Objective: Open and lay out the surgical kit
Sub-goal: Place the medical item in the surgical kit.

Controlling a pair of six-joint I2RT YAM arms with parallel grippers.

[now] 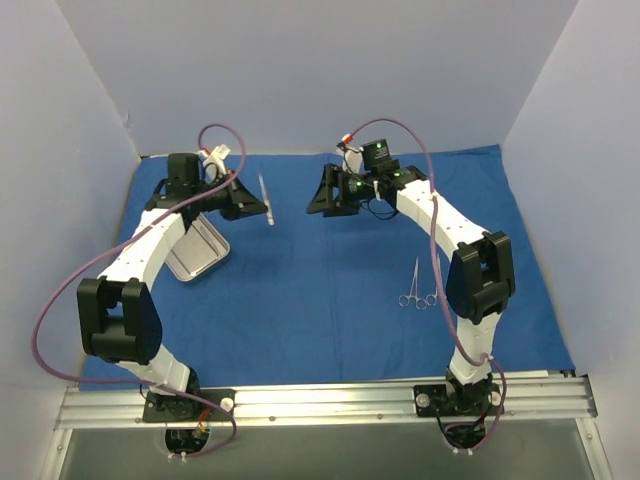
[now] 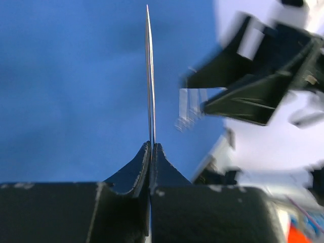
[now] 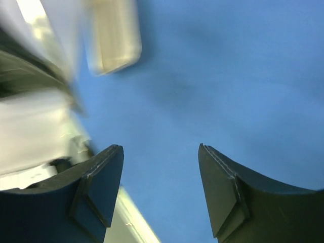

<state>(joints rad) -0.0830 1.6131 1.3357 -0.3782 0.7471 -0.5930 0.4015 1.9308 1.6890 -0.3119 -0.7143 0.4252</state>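
The royal-blue cloth (image 1: 320, 290) lies spread flat over the table. The small steel tray (image 1: 197, 250) sits on it at the left, partly under my left arm. My left gripper (image 1: 260, 207) is shut on a thin straight steel instrument (image 1: 266, 200) and holds it above the cloth. In the left wrist view the instrument (image 2: 150, 76) sticks straight out from the closed gripper (image 2: 152, 146). My right gripper (image 1: 313, 205) is open and empty, facing the left one across a small gap; it is also open in its own view (image 3: 161, 149). Three ring-handled instruments (image 1: 418, 285) lie on the cloth at the right.
White walls enclose the table on three sides. The cloth (image 3: 228, 76) fills the right wrist view, with the blurred tray (image 3: 114, 35) at top left. My right gripper (image 2: 253, 86) shows blurred in the left wrist view.
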